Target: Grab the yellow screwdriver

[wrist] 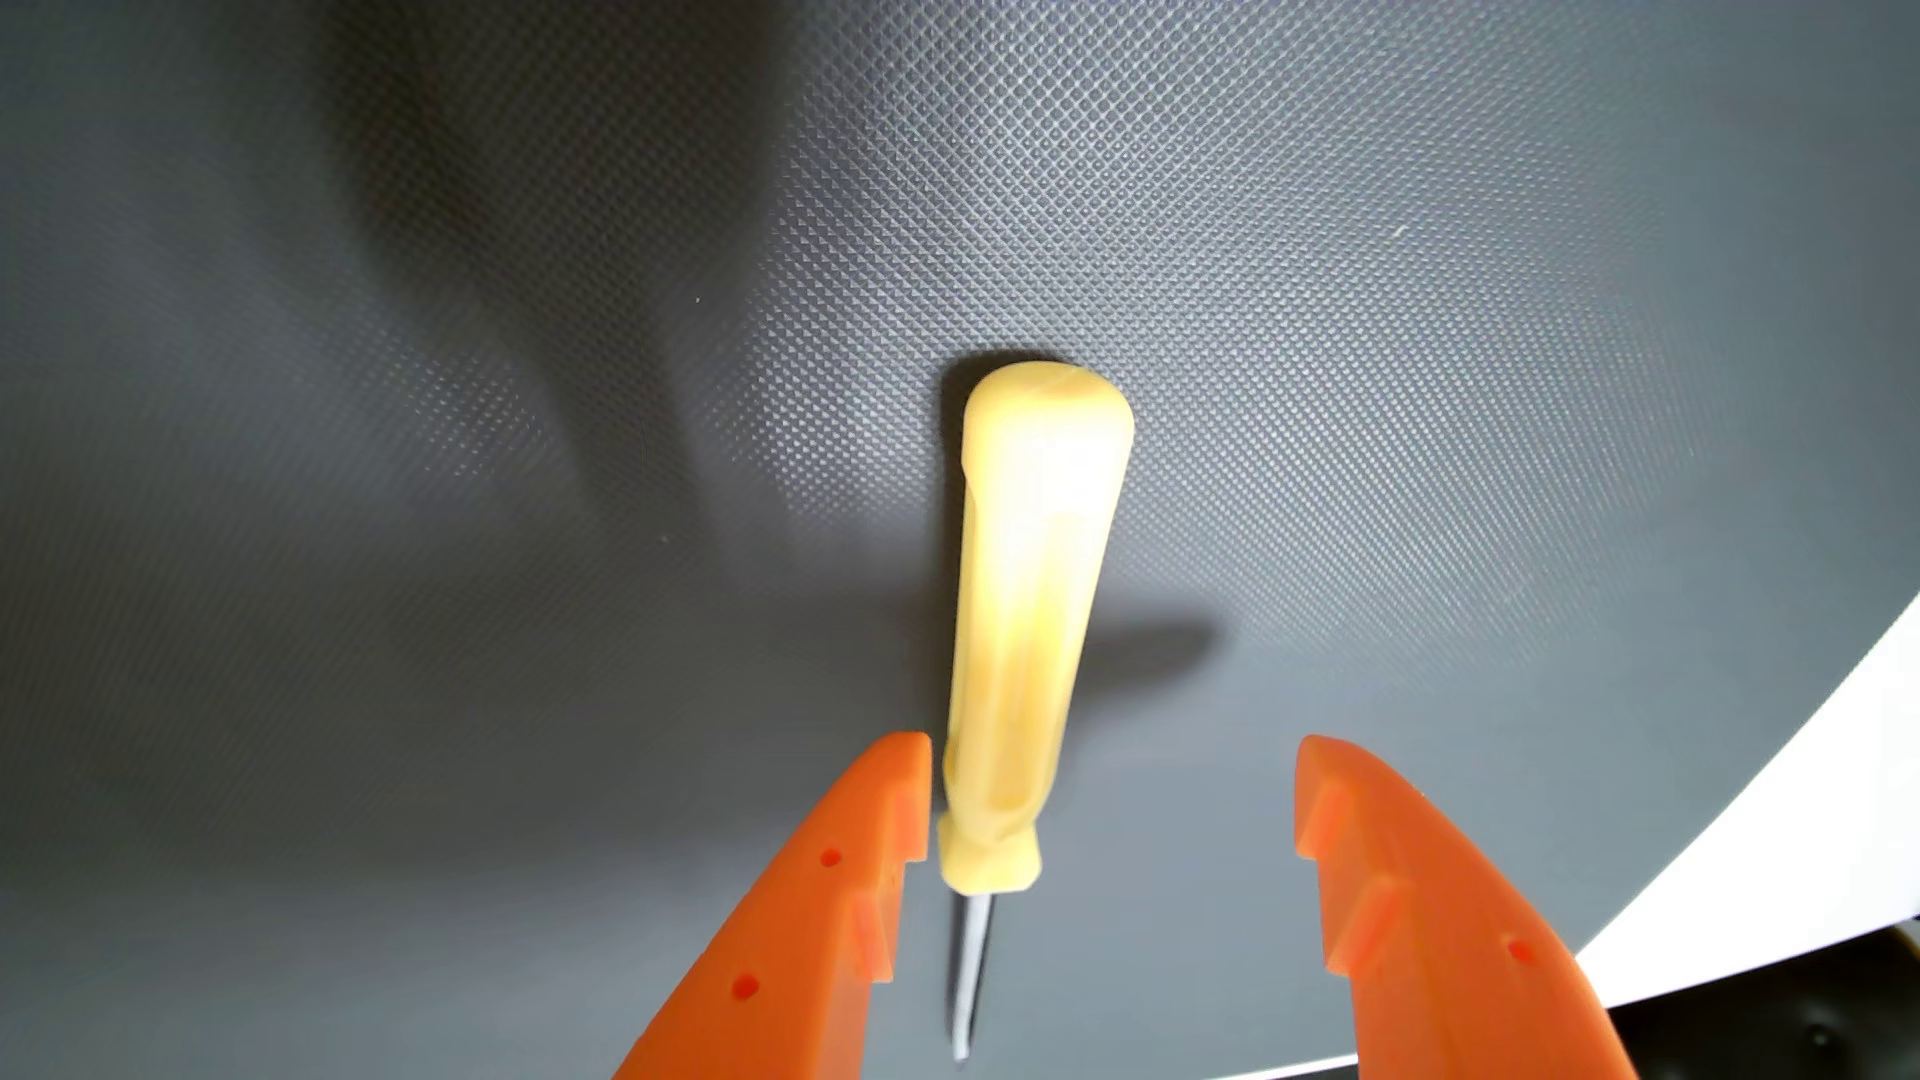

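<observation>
Pincer (1112,794) spread wide, yellow screwdriver (1029,623) btwn tips, no readable markings

In your wrist view the screwdriver (1023,623) lies flat on the mat (416,519), its handle end toward 12 o'clock and its shaft toward 6 o'clock. Your tool (1112,800) comes in from 6 o'clock with its fingers spread: the one at 7 o'clock (831,914) sits just beside the lower handle, and the one at 5 o'clock (1403,893) stands well apart from it. The mat lies on the bench (1787,831), whose bare part shows toward 4 o'clock.
</observation>
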{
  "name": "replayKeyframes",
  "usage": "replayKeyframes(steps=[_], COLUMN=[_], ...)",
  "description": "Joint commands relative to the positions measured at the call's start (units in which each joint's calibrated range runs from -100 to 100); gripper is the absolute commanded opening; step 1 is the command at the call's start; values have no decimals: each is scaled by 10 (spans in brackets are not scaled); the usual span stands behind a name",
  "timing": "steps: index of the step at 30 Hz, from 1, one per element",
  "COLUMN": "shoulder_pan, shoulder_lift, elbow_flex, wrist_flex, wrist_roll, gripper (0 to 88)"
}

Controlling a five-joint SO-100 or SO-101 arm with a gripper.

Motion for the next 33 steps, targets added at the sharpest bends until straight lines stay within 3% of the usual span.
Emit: replayKeyframes(steps=[1,33], shoulder_pan=[-2,3], shoulder_lift=[1,10], elbow_flex=[-21,33], wrist_flex=[3,-15], wrist_roll=[-1,2], gripper=[211,212])
